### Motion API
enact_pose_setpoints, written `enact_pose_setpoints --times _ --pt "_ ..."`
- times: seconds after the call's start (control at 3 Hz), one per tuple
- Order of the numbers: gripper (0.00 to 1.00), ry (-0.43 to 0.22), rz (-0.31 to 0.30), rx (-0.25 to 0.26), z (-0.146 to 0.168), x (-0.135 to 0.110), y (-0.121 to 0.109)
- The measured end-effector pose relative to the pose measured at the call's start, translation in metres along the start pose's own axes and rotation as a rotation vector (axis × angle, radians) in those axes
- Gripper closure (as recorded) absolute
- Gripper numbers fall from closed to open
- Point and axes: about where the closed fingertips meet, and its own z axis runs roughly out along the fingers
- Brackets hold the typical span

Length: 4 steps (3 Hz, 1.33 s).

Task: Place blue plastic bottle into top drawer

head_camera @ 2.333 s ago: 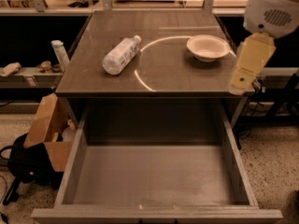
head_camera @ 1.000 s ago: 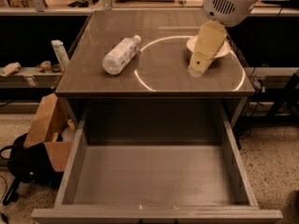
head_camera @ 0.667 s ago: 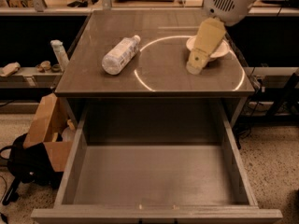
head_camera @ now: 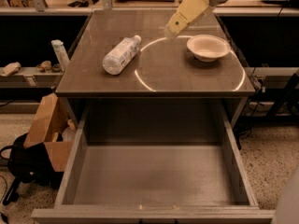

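The blue plastic bottle point(head_camera: 120, 55), clear and ribbed with a white cap, lies on its side on the left half of the brown tabletop point(head_camera: 159, 78). The top drawer point(head_camera: 154, 176) stands pulled out below the table's front edge, its grey floor bare. My gripper point(head_camera: 171, 30), on a cream-coloured arm coming down from the top right, hangs over the back middle of the table, to the right of the bottle and apart from it. It holds nothing that I can see.
A white bowl point(head_camera: 207, 47) sits on the right of the tabletop, close to my gripper. A slim white bottle point(head_camera: 59, 54) stands on a shelf left of the table. A cardboard box point(head_camera: 49, 129) and a black bag point(head_camera: 23, 164) lie on the floor at left.
My gripper has moved left, from over the bowl to over the back middle of the table, closer to the bottle. The bottle, bowl and drawer have not moved.
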Motion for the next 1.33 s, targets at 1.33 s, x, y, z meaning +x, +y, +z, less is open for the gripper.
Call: enact_pose_setpoints --times 1.33 --pt "0.00 0.076 0.119 0.153 0.035 -0.047 0.008"
